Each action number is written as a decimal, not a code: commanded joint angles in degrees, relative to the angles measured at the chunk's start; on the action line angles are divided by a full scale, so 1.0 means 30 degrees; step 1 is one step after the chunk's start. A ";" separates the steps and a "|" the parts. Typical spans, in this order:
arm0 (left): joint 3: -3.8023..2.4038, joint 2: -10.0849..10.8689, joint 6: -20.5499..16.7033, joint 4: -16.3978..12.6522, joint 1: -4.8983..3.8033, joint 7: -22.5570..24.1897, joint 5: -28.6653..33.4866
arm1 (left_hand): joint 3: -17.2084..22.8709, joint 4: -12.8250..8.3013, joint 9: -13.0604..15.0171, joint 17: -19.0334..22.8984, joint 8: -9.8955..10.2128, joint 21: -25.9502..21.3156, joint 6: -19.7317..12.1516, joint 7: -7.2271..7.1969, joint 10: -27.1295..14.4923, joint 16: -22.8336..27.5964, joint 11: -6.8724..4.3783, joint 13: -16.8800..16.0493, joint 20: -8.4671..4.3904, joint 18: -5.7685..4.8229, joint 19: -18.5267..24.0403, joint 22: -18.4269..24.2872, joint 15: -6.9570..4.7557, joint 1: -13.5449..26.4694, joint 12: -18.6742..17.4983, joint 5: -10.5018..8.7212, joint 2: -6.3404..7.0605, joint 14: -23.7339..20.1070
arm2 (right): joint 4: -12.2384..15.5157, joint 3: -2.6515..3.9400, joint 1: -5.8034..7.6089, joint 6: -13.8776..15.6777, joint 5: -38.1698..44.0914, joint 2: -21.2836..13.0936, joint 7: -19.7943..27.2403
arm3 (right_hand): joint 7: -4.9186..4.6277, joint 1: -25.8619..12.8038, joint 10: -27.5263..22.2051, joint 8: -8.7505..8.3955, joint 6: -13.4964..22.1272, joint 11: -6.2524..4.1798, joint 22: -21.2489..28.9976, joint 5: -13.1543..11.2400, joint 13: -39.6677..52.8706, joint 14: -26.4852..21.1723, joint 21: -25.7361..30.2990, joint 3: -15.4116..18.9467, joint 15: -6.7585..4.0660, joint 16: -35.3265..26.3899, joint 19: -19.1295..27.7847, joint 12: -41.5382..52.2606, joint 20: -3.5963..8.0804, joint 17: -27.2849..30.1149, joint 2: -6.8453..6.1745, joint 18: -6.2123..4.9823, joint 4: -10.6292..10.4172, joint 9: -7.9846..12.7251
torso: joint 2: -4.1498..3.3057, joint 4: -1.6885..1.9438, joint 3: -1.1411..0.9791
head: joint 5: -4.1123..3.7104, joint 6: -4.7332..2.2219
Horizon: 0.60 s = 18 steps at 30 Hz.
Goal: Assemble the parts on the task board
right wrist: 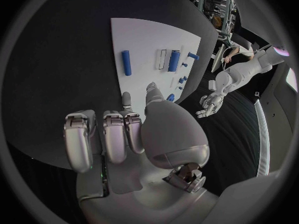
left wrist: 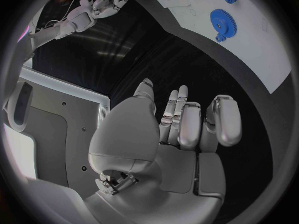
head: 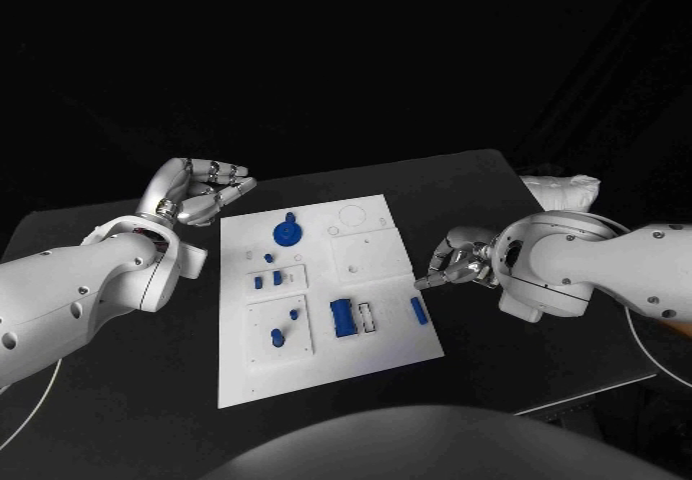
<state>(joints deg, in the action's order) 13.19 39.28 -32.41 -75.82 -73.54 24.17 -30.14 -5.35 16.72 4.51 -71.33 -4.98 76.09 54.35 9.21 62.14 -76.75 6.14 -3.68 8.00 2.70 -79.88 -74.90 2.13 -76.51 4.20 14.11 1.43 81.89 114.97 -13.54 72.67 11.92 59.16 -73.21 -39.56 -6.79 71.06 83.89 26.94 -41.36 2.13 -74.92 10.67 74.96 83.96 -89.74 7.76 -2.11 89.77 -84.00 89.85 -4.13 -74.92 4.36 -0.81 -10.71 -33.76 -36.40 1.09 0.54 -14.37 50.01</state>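
The white task board (head: 378,222) lies in the middle of the black table. A blue gear (head: 289,233) sits near its far end, and it also shows in the left wrist view as the blue gear (left wrist: 222,21). A blue block (head: 343,316) and a blue peg (head: 418,309) lie toward the near right, with small blue parts (head: 278,339) to their left. My left hand (head: 209,188) hovers off the board's far left corner, fingers apart and holding nothing. My right hand (head: 454,262) hangs just off the board's right edge, loosely bent and empty. From the right wrist, the peg (right wrist: 126,62) and block (right wrist: 174,60) lie ahead of that hand (right wrist: 124,134).
The black table (head: 490,190) reaches past the board on all sides, and its right edge runs under my right forearm. A white object (head: 565,190) sits at the far right, behind that arm. The left wrist view shows the board's (left wrist: 261,40) edge beyond my left hand (left wrist: 181,124).
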 commanded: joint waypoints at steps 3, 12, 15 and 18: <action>-0.0009 -0.0080 0.0289 0.0007 -0.0007 0.0054 -0.0073 | -0.0087 -0.0002 -0.0018 0.0025 0.0058 -0.0106 0.0013 0.0066 0.0095 0.0056 -0.0008 -0.0029 0.0021 0.0202 -0.0104 -0.3390 -0.0040 -0.0017 -0.0028 0.0079 -0.0227 0.0140 | -0.0005 -0.0008 -0.0242 -0.1411 0.2518 -0.0041 -0.1635 | -0.0055 0.0097 0.2037 -0.0393 -0.0371 0.0213 -0.5027 0.0141 0.5013 0.2014 -0.0086 -0.0291 0.0154 0.0078 -0.1999 0.0051 -0.0178 -0.5026 -0.0166 0.0270 0.0140 0.0532 | -0.0026 0.0044 -0.0017 | -0.0301 -0.0003; -0.0007 -0.0018 0.0276 -0.0025 -0.0007 0.0044 -0.0075 | -0.0087 -0.0002 -0.0018 0.0025 0.0058 -0.0106 0.0013 0.0066 0.0095 0.0056 -0.0008 -0.0029 0.0021 0.0202 -0.0104 -0.3390 -0.0040 -0.0017 -0.0028 0.0079 -0.0227 0.0140 | -0.0305 -0.0008 -0.0834 -0.1806 0.3333 0.0486 -0.1905 | -0.0071 -0.0024 0.2037 -0.0529 -0.0806 0.0232 -0.5027 0.0362 0.5013 0.2014 -0.0086 -0.0522 0.0201 0.0078 -0.1999 0.0051 -0.0236 -0.5026 -0.0224 0.0270 0.0238 0.0859 | -0.0035 0.0056 -0.0013 | -0.0280 -0.0003; -0.0007 0.0003 0.0272 -0.0044 -0.0007 0.0045 -0.0075 | -0.0087 -0.0002 -0.0018 0.0025 0.0058 -0.0106 0.0013 0.0066 0.0095 0.0056 -0.0008 -0.0029 0.0021 0.0202 -0.0104 -0.3390 -0.0040 -0.0017 -0.0028 0.0079 -0.0227 0.0140 | -0.0363 -0.0007 -0.0974 -0.1819 0.3383 0.0610 -0.1932 | -0.0057 -0.0105 0.2037 -0.0586 -0.1067 0.0217 -0.5027 0.0638 0.5013 0.2014 -0.0086 -0.0659 0.0210 0.0078 -0.1999 0.0051 -0.0256 -0.5026 -0.0287 0.0270 0.0310 0.1028 | -0.0025 0.0047 0.0009 | -0.0300 -0.0003; -0.0007 0.0020 0.0269 -0.0054 -0.0007 0.0050 -0.0075 | -0.0087 -0.0002 -0.0018 0.0025 0.0058 -0.0106 0.0013 0.0066 0.0095 0.0056 -0.0008 -0.0029 0.0021 0.0202 -0.0104 -0.3390 -0.0040 -0.0017 -0.0028 0.0079 -0.0227 0.0140 | -0.0416 -0.0007 -0.1101 -0.1854 0.3405 0.0700 -0.1957 | -0.0049 -0.0124 0.2037 -0.0620 -0.1189 0.0208 -0.5027 0.0782 0.5013 0.2014 -0.0086 -0.0742 0.0212 0.0078 -0.1999 0.0051 -0.0263 -0.5026 -0.0308 0.0270 0.0362 0.1114 | -0.0021 0.0033 0.0013 | -0.0306 -0.0003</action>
<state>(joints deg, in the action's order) 13.20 39.38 -32.32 -75.82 -73.54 24.09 -30.15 -5.34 16.72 4.51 -71.33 -4.99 76.09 54.35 9.21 62.14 -76.75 6.14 -3.68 8.00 2.69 -79.88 -74.91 2.13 -76.51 4.20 14.10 1.43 81.89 113.81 -13.54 69.55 7.93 67.46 -71.21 -39.74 -6.91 70.83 84.09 25.42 -44.50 2.32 -74.91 12.87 74.96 84.00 -89.74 5.78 -2.03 89.77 -84.00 89.84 -4.54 -74.92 3.66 -0.81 -9.59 -30.46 -36.49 1.24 0.53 -15.24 50.01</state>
